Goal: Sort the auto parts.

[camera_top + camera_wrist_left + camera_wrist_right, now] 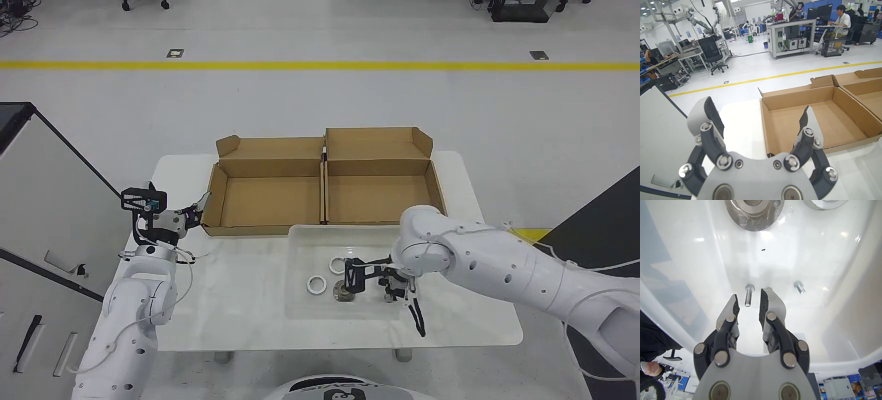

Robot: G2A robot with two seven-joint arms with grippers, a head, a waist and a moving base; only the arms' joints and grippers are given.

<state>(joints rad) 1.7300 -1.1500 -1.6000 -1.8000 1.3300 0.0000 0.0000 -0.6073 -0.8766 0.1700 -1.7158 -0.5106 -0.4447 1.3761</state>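
1. The right gripper (749, 293) sits low in the white tray (687, 275), toward its near edge. Its jaws are only a little apart and hold nothing. The pads flank the threaded end of the long bolt (748, 295), with a sliver of tray floor showing on each side.
2. The long bolt stands upright on the tray floor, hex head down. It looks like steel: stiff, dense for its size, and likely to tip on slick plastic. The threads should give the pads bite, so grip across the shank at mid-length.
3. The short bolt (799, 287) stands near it but apart. Farther in, the flange (754, 215) looks far heavier.
4. The left gripper (759, 106) is spread wide and empty, by the near left corner of the left cardboard box (810, 121).
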